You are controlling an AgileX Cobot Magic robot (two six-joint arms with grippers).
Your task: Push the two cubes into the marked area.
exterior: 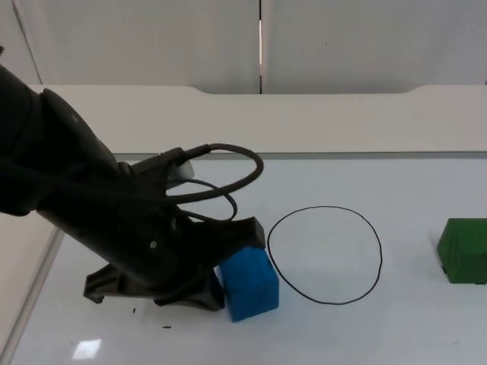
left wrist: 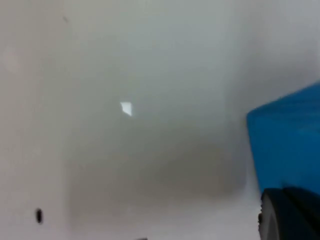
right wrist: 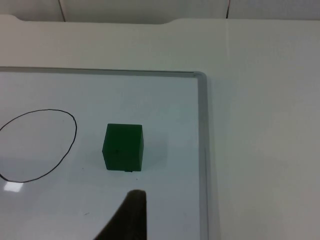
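Observation:
A blue cube (exterior: 249,283) sits on the white board just left of the black drawn circle (exterior: 323,255), its right side close to the line. My left gripper (exterior: 204,293) is low on the board, pressed against the cube's left side; the left wrist view has the blue cube (left wrist: 287,142) right beside it. A green cube (exterior: 464,251) stands well right of the circle. In the right wrist view the green cube (right wrist: 123,146) lies between the circle (right wrist: 37,145) and the board's edge, a short way ahead of my right gripper (right wrist: 132,217), which waits.
The board's raised rim (right wrist: 202,150) runs close to the green cube, with beige table (right wrist: 260,125) beyond it. The rim's left edge (exterior: 34,296) passes behind my left arm. A grey partition wall (exterior: 342,46) closes the back. Small black specks (exterior: 166,328) mark the board.

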